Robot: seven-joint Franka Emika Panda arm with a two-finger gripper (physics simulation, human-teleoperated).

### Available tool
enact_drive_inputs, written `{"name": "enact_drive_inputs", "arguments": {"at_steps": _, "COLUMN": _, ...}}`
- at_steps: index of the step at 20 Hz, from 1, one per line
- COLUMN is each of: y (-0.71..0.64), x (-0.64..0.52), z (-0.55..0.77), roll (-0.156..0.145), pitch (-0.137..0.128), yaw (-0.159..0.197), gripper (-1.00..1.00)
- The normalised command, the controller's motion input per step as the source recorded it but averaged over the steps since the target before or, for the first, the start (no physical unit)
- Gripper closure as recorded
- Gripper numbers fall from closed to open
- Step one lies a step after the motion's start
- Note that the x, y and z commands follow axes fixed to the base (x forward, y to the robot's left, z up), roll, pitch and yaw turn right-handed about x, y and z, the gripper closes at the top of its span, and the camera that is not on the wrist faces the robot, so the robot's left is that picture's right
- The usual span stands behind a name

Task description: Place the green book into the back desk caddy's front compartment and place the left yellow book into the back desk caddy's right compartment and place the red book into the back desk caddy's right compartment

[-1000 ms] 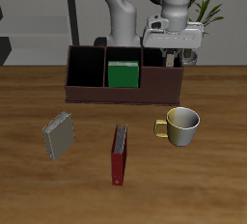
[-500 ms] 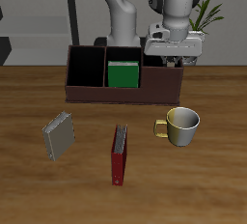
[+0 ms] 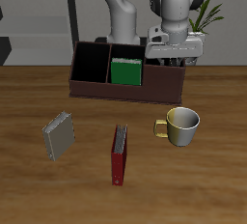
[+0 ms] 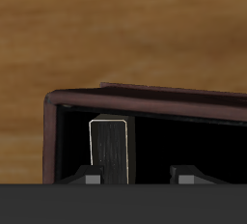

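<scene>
Wood-grain table filling lower two thirds of exterior view; grey wall and dark shelving behind, potted plant upper right.

Back desk caddy across upper middle of frame, long dark maroon box, three sections. Green book standing upright in front compartment, the middle section. Section at frame left shows dark, nothing seen in it. Right compartment mostly hidden by gripper positioned low over it.

Wrist view: caddy wall with rounded corner, dark interior, dark grey book with pale outline upright inside, next to one finger. Fingers parted, gap between them dark; book is free, not pinched.

Red book upright on table, lower centre, well apart from caddy. Grey-tan book standing at an angle at mid left. Grey-white mug mid right, handle toward frame left, just in front of caddy.
</scene>
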Motion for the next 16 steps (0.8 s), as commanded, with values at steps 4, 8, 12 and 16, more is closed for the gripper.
{"name": "enact_drive_inputs", "arguments": {"at_steps": 4, "y": -0.07, "x": -0.04, "z": 0.12, "roll": 0.010, "pitch": -0.016, "yaw": -0.002, "gripper": -1.00}}
{"name": "enact_drive_inputs", "arguments": {"at_steps": 8, "y": -0.09, "x": -0.02, "z": 0.18, "roll": -0.008, "pitch": -0.033, "yaw": -0.002, "gripper": -1.00}}
{"name": "enact_drive_inputs", "arguments": {"at_steps": 12, "y": -0.13, "x": -0.04, "z": 0.22, "roll": 0.001, "pitch": -0.030, "yaw": -0.012, "gripper": -1.00}}
{"name": "enact_drive_inputs", "arguments": {"at_steps": 16, "y": -0.07, "x": 0.02, "z": 0.32, "roll": 0.003, "pitch": -0.067, "yaw": 0.003, "gripper": -1.00}}
